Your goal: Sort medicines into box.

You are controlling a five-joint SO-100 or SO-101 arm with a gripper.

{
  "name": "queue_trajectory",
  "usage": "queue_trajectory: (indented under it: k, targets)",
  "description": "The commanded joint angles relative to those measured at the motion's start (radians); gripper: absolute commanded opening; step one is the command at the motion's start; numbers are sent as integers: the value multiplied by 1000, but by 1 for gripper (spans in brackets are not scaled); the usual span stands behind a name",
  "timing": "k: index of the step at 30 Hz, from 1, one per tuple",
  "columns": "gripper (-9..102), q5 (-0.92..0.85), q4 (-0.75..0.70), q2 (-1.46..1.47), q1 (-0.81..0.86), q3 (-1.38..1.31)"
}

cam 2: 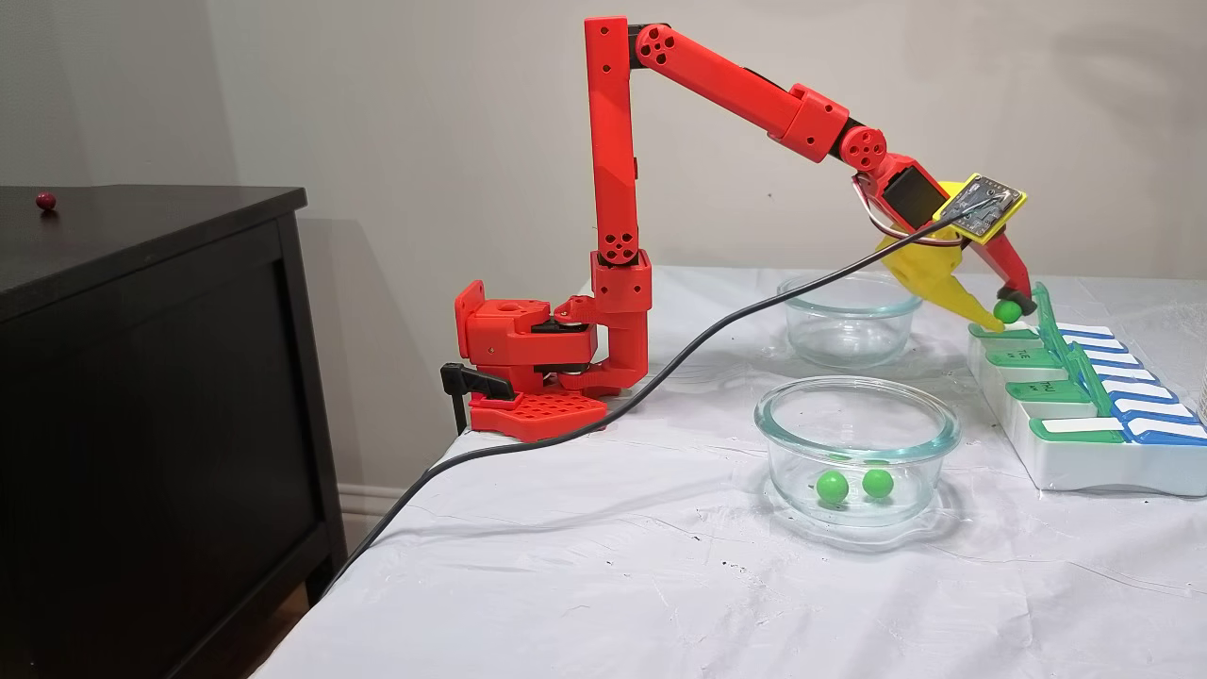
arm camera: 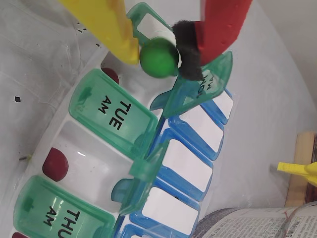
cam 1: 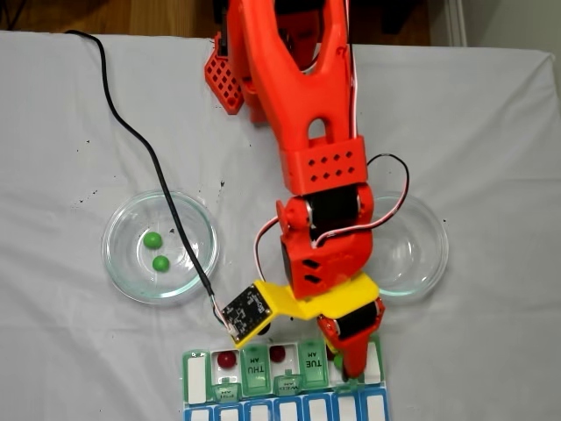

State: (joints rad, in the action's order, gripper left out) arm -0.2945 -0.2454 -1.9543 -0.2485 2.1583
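Observation:
My gripper (arm camera: 158, 55) is shut on a bright green pill (arm camera: 158, 57), squeezed between the yellow finger (arm camera: 111, 29) and the black-padded red finger (arm camera: 190, 49). It hangs just above an open compartment of the box (cam 2: 1066, 467), beside the shut TUE lid (arm camera: 116, 111). In a fixed view the gripper (cam 2: 1007, 311) is at the box's far end; from above, the gripper (cam 1: 346, 358) covers the right part of the box (cam 1: 254, 373). Dark red pills (cam 1: 227, 359) (cam 1: 278, 353) lie in two open compartments, one on each side of the shut THU lid. Two green pills (cam 1: 153, 239) (cam 1: 160, 262) rest in the left glass dish (cam 1: 118, 263).
An empty glass dish (cam 1: 421, 263) sits right of the arm in the top-down view. A black cable (cam 1: 149, 158) runs across the white cloth over the left dish to the wrist camera. A dark cabinet (cam 2: 141, 377) stands left of the table with one red ball (cam 2: 45, 200) on top.

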Motion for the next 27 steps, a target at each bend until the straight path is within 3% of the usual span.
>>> queue_trajectory:
  k: [1, 5, 9, 11, 15, 22, 27]
  targets:
    - [28, -15, 8, -38, -23, -46]
    - [29, -21, -11, -60, -17, -48]
    - [14, -44, -66, -152, 3, -41]
    - [0, -60, -138, -216, 21, -55]
    - [0, -98, -419, -322, 78, -150]
    - [0, -235, -719, -448, 291, -225]
    - [0, -367, -822, -505, 426, -163]
